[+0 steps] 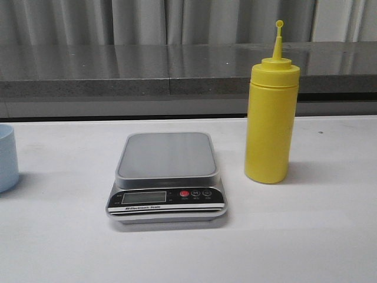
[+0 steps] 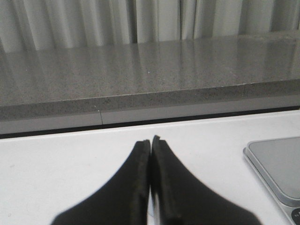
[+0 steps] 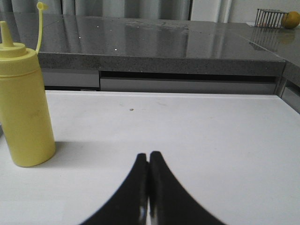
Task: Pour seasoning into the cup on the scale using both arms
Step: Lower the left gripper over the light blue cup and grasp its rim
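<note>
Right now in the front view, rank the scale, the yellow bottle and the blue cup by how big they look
1. The scale, widest footprint.
2. The yellow bottle, tallest but narrower; close to the scale in area, so that order is unsure.
3. The blue cup, cut off by the frame edge, so its full size is unclear.

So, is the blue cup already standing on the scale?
No, the cup stands on the table at the far left, and the scale platform is bare.
</note>
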